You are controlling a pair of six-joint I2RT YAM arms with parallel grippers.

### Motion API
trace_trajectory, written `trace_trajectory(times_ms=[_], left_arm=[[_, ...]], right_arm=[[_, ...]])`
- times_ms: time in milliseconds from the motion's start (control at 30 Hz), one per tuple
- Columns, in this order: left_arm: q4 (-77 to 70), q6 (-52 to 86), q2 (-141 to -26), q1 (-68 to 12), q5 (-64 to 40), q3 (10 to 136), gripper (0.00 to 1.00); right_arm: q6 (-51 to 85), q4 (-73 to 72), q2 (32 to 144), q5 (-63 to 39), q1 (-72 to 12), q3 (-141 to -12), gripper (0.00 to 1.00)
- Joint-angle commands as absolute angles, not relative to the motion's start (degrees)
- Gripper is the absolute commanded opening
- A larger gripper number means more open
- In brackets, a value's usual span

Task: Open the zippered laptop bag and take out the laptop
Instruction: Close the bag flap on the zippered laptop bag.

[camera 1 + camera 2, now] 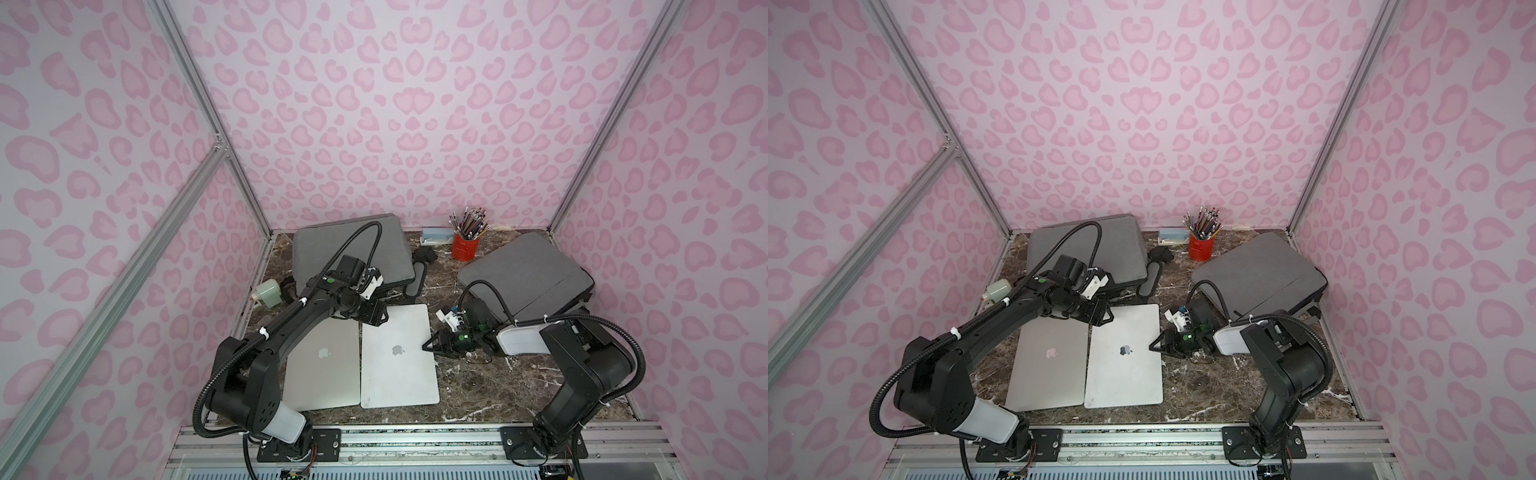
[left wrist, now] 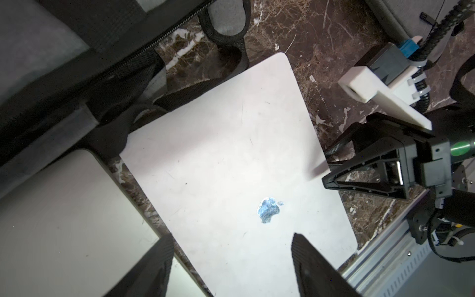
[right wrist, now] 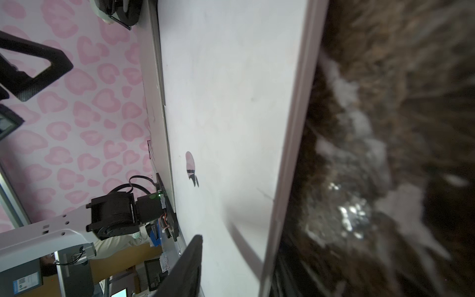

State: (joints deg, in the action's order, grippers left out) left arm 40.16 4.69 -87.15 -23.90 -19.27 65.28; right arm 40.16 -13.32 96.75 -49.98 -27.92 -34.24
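Two closed laptops lie side by side on the marble table: a white laptop (image 1: 397, 357) (image 1: 1125, 357) (image 2: 231, 167) (image 3: 231, 102) and, on its left, a silver laptop (image 1: 324, 365) (image 1: 1050, 365) (image 2: 64, 218). One grey laptop bag (image 1: 353, 249) (image 1: 1088, 245) lies at the back left. A second grey bag (image 1: 523, 274) (image 1: 1258, 270) lies at the right. My left gripper (image 1: 380, 320) (image 1: 1106, 318) (image 2: 231, 236) hovers open over the white laptop's far left corner. My right gripper (image 1: 428, 345) (image 1: 1154, 345) (image 2: 325, 180) is open at that laptop's right edge. One finger (image 3: 187, 264) stands off the lid; the other is hidden.
A red cup of pencils (image 1: 465, 245) and a pale blue box (image 1: 434, 237) stand at the back. A pale green object (image 1: 270, 293) sits by the left wall. Black bag straps (image 1: 417, 278) lie between the bags. An aluminium rail (image 1: 415, 436) runs along the front.
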Motion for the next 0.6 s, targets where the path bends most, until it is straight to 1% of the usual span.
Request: trace_trajectory(times_ms=[0,133,267,300,367,400,533,567], left_arm=[[37.4,10.0,-85.8,-24.2,-20.1,64.4,0.75],[34.0,13.8,-83.6,-26.7,-18.4,62.9,0.76],[31.4,18.2,-82.8,-28.4,-17.1,62.9,0.76],[30.2,20.0,-82.7,-29.0,-17.2,62.8,0.76],[27.7,23.4,-83.0,-30.6,-16.5,62.9,0.76],[26.3,25.6,-83.5,-31.8,-15.6,63.0,0.76],[19.8,33.5,-87.1,-36.7,-14.7,64.1,0.76],[19.0,35.0,-88.6,-38.2,-13.8,65.2,0.76]], right_arm=[[36.1,-4.1,94.0,-41.3,-26.8,-33.9,0.47],[34.2,0.4,87.2,-34.6,-24.3,-34.6,0.48],[29.3,9.0,79.3,-21.7,-22.2,-38.3,0.51],[28.3,10.2,76.9,-18.1,-21.6,-39.1,0.53],[26.8,12.1,73.0,-11.8,-20.5,-40.3,0.61],[26.0,12.9,71.3,-9.5,-19.5,-40.9,0.64],[23.8,14.2,67.7,-5.8,-14.6,-42.6,0.69],[23.2,15.0,67.2,-5.3,-13.4,-43.2,0.72]])
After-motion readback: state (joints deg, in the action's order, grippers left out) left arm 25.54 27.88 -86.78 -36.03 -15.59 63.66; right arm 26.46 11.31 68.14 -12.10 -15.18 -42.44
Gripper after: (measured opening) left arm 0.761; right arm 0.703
